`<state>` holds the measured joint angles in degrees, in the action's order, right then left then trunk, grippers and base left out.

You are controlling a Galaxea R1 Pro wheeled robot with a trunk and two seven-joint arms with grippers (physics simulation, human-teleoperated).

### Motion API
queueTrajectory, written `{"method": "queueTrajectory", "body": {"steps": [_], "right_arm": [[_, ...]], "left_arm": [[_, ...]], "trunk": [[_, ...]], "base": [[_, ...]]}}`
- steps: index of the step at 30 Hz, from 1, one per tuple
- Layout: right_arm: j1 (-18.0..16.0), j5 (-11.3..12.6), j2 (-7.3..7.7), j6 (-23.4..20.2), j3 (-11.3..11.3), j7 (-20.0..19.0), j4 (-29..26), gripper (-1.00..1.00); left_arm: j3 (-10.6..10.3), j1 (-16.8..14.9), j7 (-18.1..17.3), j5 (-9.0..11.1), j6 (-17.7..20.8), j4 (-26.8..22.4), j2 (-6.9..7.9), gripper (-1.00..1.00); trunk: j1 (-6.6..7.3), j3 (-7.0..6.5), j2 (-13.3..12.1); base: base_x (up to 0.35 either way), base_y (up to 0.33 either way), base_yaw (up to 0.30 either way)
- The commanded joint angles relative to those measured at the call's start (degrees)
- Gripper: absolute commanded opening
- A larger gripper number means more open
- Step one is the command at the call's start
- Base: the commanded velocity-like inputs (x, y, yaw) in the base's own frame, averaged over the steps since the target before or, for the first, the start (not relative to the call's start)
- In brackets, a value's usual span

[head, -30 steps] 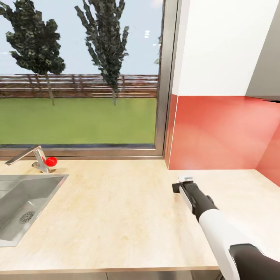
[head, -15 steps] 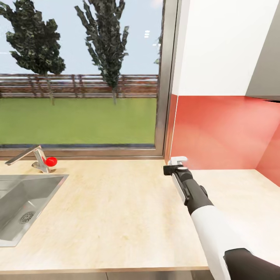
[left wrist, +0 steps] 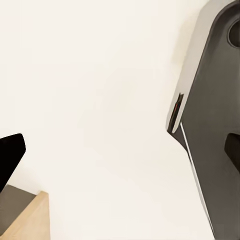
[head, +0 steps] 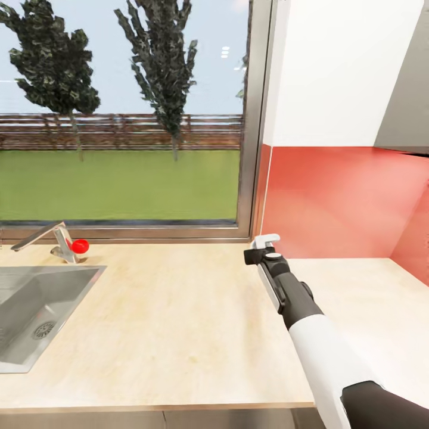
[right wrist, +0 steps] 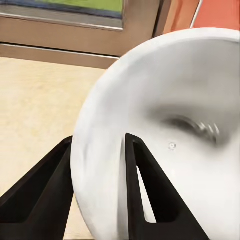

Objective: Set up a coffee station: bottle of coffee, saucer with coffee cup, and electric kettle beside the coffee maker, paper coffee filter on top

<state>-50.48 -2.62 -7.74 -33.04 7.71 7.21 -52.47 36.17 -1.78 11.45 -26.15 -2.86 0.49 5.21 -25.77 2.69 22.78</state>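
- Right pincer [head: 265, 247]: seen in the head view at the end of the black-and-white right arm [head: 322, 345], extended over the tabletop toward the corner where window frame and red wall meet.
- Pincer state: in the right wrist view the two black fingers [right wrist: 145, 195] are closed on the edge of the saucer [right wrist: 165, 140], one finger on each face of the plate.
- Saucer: round, white, held on edge above the tabletop; glimpsed in the head view as a small white shape at the pincer tip.
- Tabletop [head: 167, 322]: light tan wood-look slab.
- Sink [head: 36, 310]: steel, set into the tabletop at far left, with faucet [head: 53, 241] and red knob [head: 79, 245].
- Window [head: 125, 113]: lawn, fence and trees are seen through it.
- Left pincer: two dark fingertips are seen far apart at opposite edges of the view; it is open.
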Motion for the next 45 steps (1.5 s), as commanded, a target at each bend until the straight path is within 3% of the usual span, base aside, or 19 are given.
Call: {"method": "queueTrajectory", "body": {"steps": [1,17,34,45], "right_arm": [[-0.1,-0.2,0.01,-0.4,0.1,0.1,-0.1,-1.0],[0.0,-0.2,0.0,-0.4,0.1,0.1,-0.1,-1.0],[0.0,-0.2,-0.18,-0.4,0.2,0.1,-0.1,-1.0],[0.0,-0.2,-0.7,-0.4,0.2,0.1,0.1,-1.0]], "left_arm": [[0.5,-0.1,0.3,-0.6,-0.3,0.1,0.0,1.0],[0.7,-0.2,0.3,-0.6,-0.2,0.0,0.06,1.0],[0.8,-0.2,0.4,-0.5,-0.2,0.0,-0.06,1.0],[0.8,-0.2,0.4,-0.5,-0.6,0.0,-0.05,1.0]], "trunk": [[-0.01,0.14,0.1],[-0.01,0.14,0.1],[-0.01,0.14,0.1],[-0.01,0.14,0.1]], "base": [[-0.274,0.026,0.0],[-0.296,0.151,0.215],[-0.031,0.301,0.277],[-0.208,0.254,0.277]]}}
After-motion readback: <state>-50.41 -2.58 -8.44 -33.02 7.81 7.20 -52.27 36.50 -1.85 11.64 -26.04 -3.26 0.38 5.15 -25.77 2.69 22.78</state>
